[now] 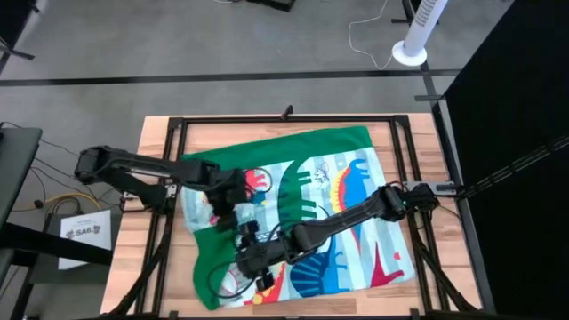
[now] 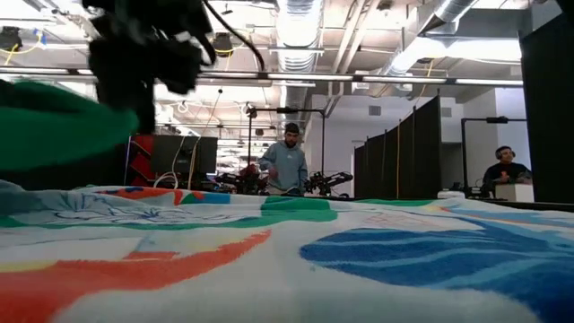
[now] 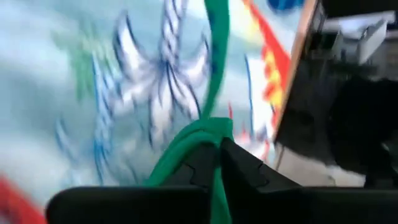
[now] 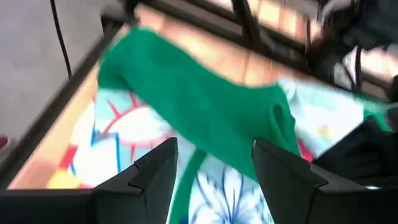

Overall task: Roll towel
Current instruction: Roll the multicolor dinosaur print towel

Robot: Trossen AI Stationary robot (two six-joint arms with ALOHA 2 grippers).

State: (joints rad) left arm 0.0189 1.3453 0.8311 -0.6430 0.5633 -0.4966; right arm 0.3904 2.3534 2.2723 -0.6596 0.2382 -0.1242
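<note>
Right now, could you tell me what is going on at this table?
The two robot arms are working on the towel spread over the table. The left hand is shut on a green edge of the cloth near its left side. The right hand is open above a folded-over green flap near the front left corner. The towel is mostly flat, not yet rolled.

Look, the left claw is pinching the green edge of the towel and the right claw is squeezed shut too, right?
Not quite. The left claw does pinch the towel's green edge, but the right claw is open, its fingers spread with nothing between them, as the right wrist view shows.
</note>
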